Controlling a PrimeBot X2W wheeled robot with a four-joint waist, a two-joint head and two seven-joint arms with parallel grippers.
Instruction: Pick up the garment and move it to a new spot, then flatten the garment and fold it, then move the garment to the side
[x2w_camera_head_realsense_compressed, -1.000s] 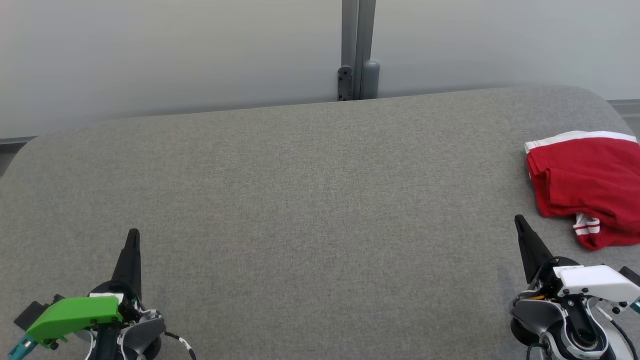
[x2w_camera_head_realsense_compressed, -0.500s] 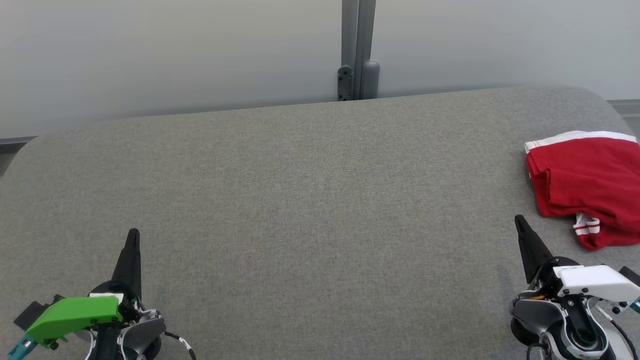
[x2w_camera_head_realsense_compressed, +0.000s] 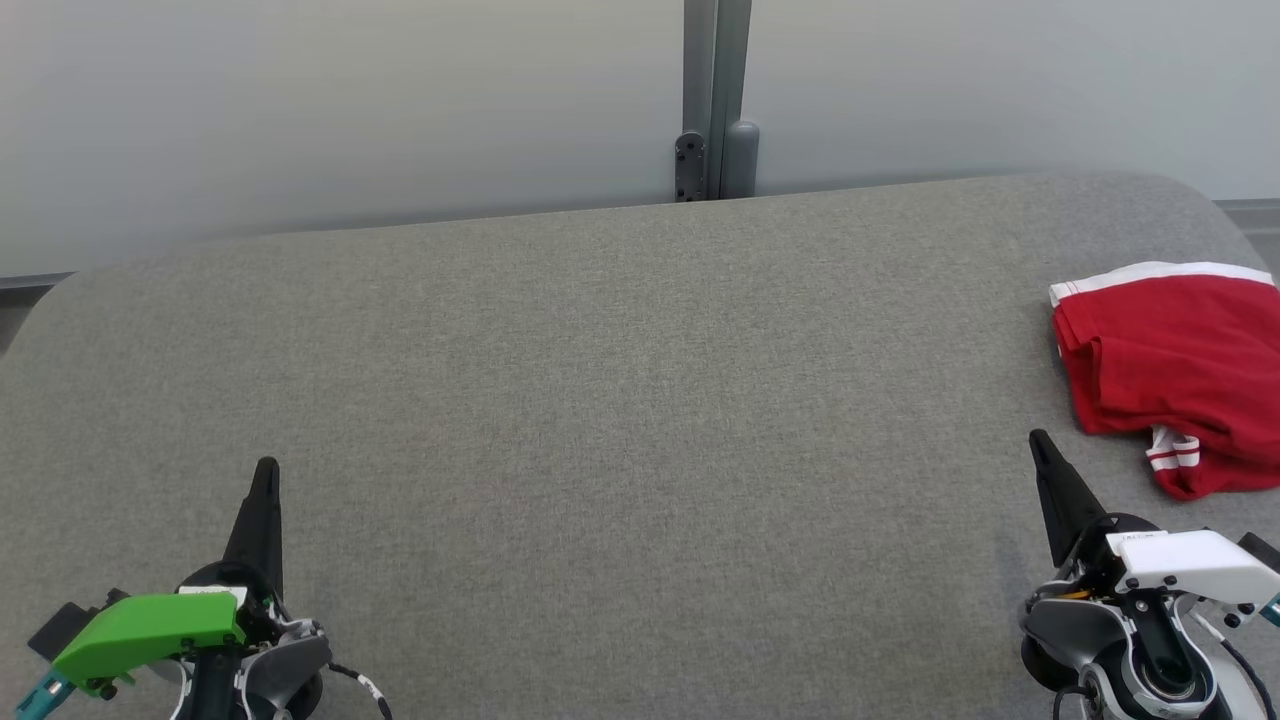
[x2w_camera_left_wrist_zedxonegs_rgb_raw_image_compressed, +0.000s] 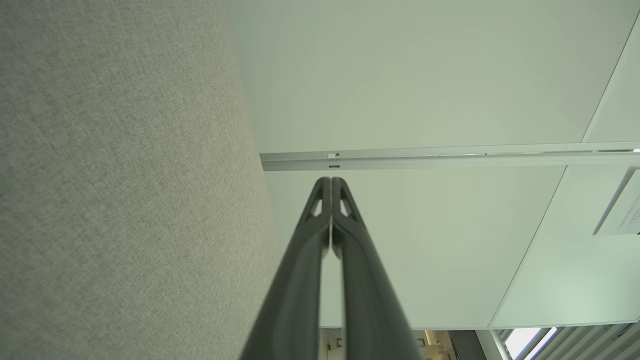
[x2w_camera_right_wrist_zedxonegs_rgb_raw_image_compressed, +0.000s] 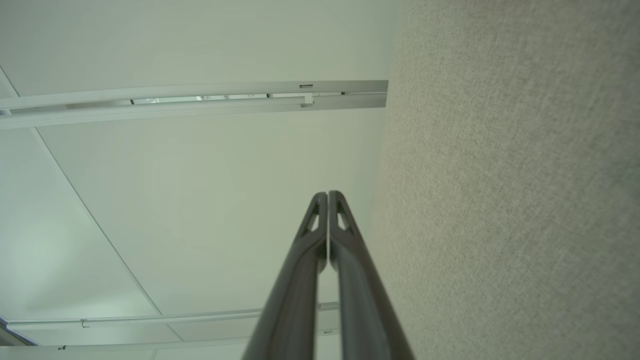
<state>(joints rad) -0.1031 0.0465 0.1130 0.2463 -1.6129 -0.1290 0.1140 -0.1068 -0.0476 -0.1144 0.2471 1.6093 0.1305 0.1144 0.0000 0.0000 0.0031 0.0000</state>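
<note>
The garment (x2w_camera_head_realsense_compressed: 1175, 370), red with white striped trim, lies folded at the far right of the grey fabric surface (x2w_camera_head_realsense_compressed: 620, 400), partly cut off by the head view's right edge. My left gripper (x2w_camera_head_realsense_compressed: 266, 468) rests at the lower left, shut and empty. At the lower right my right gripper (x2w_camera_head_realsense_compressed: 1038, 438) is also shut and empty, a short way below and left of the garment, not touching it. In the left wrist view the gripper (x2w_camera_left_wrist_zedxonegs_rgb_raw_image_compressed: 330, 181) has its fingertips pressed together. The right wrist view shows the same of the right gripper (x2w_camera_right_wrist_zedxonegs_rgb_raw_image_compressed: 327, 195).
A pale wall stands behind the surface, with a grey vertical post (x2w_camera_head_realsense_compressed: 715, 100) at its middle. The surface's far edge curves down at both corners. Wide bare fabric stretches between the two grippers.
</note>
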